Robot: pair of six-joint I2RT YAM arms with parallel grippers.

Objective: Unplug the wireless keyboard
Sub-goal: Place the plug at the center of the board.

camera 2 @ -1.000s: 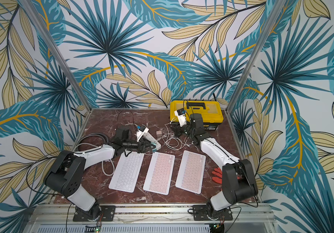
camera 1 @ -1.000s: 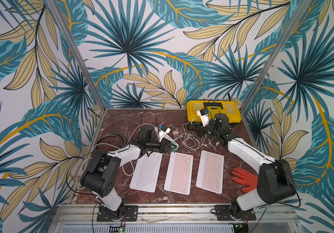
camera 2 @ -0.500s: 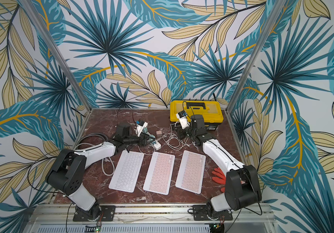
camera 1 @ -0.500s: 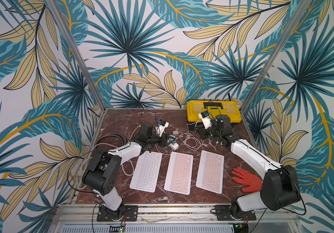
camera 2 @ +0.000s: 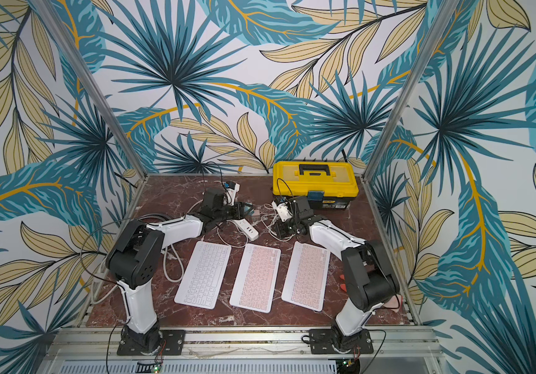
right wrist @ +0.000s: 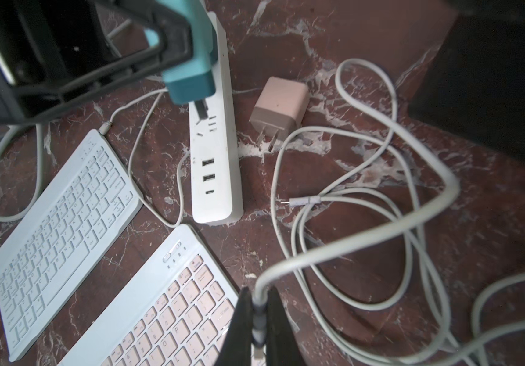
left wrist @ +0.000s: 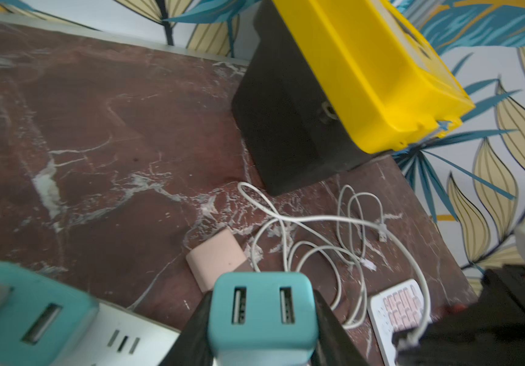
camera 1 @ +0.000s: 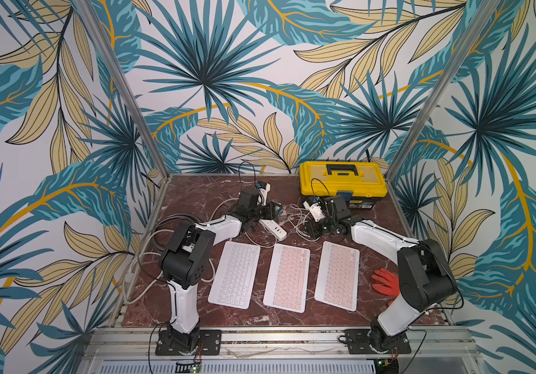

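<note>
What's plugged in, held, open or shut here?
Left gripper: shut on teal charger.
Teal charger: held over strip, prongs showing.
Right gripper: shut on cable.
White keyboard: plugged in.
Pink charger: unplugged, lying loose.
Toolbox: shut.

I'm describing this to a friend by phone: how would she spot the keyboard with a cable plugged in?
Find the yellow toolbox at the back of the marble table; three keyboards lie in a row before it. Take the end keyboard farthest from the toolbox. It alone has white keys, not pink, with a thin cable in its far corner.
</note>
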